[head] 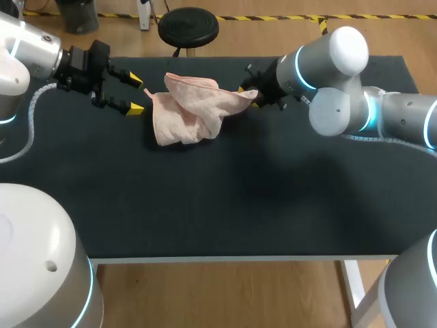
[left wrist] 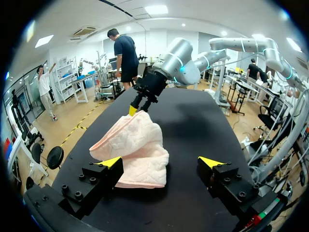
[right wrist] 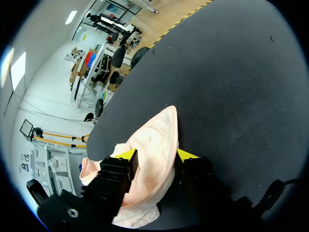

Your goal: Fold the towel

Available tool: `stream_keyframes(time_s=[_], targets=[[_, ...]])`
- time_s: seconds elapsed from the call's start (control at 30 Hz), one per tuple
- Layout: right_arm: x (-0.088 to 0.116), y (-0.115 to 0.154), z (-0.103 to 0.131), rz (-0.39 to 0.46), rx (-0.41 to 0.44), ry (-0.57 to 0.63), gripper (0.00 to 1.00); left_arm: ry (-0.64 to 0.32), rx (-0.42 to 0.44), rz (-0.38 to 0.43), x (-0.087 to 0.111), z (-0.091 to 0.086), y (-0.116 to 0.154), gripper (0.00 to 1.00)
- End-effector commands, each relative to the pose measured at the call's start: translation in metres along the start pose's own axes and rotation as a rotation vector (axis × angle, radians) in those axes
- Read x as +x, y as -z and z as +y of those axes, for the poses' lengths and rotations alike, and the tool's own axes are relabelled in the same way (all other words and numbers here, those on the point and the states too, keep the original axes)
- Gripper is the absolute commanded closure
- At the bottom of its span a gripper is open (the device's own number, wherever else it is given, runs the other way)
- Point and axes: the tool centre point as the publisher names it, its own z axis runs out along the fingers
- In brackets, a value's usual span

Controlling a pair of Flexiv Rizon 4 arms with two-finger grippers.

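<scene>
The towel (head: 188,113) is lying on the counter (head: 239,198), up near the 12 o'clock edge. The left claw (head: 136,94) is sitting at the towel's 9 o'clock, just beside it. The right claw (head: 251,98) is sitting at the towel's 3 o'clock, with a towel corner sitting between its two closing fingers.

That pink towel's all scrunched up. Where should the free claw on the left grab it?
Probably the loose corner of the towel that pokes out toward the open left gripper, coming in low from that same side. The right gripper is closing on the opposite corner, so holding both ends should let the arms spread the bunched cloth flat.
</scene>
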Motion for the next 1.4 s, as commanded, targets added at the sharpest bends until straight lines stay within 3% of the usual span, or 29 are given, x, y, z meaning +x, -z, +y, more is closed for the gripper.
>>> stream_keyframes(time_s=[0.03, 0.47, 0.73, 1.07, 1.4], targets=[[0.007, 0.005, -0.002, -0.002, -0.006, 0.022, 1.0, -0.001, 0.001, -0.001, 0.0, 0.0, 0.0, 0.0], [0.064, 0.014, -0.014, 0.038, 0.036, 0.212, 1.0, -0.001, 0.001, -0.001, 0.0, 0.0, 0.0, 0.0], [0.107, 0.003, -0.031, 0.065, 0.078, 0.321, 1.0, -0.001, 0.001, -0.001, 0.0, 0.0, 0.0, 0.0], [0.143, -0.023, -0.079, 0.076, 0.198, 0.452, 1.0, -0.001, 0.001, -0.001, 0.0, 0.0, 0.0, 0.0], [0.171, -0.031, -0.123, 0.058, 0.266, 0.565, 1.0, -0.001, 0.001, -0.001, 0.0, 0.0, 0.0, 0.0]])
